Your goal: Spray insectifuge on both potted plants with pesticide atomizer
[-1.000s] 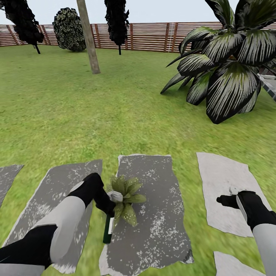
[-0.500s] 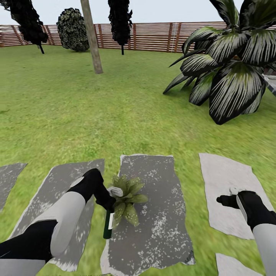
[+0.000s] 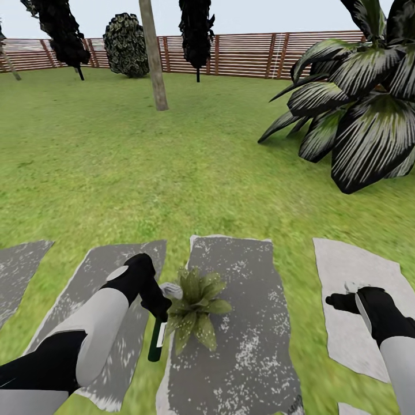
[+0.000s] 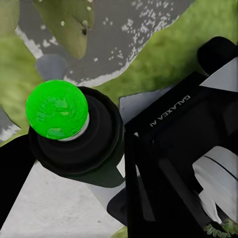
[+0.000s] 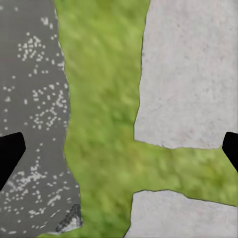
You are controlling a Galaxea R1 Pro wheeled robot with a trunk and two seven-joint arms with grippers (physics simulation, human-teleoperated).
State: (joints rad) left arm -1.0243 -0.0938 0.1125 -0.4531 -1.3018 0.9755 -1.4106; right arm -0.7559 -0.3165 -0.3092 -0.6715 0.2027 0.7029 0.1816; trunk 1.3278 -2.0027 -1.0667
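Scenery has slid rightward since the earlier picture, so my head camera turned, while my left gripper [image 3: 157, 311] stays clamped on the slim black cylindrical pesticide atomizer [image 3: 155, 341], just beside the one small speckled green potted plant [image 3: 196, 305] on the dark grey stepping stone [image 3: 242, 346]. One atomizer, one plant: the bottle's long axis runs from my gripper down toward me, its green-dotted top [image 4: 57, 109] facing my wrist camera. My right gripper [image 3: 340, 301], over the pale grey stepping stone [image 3: 351, 271], stands wide apart.
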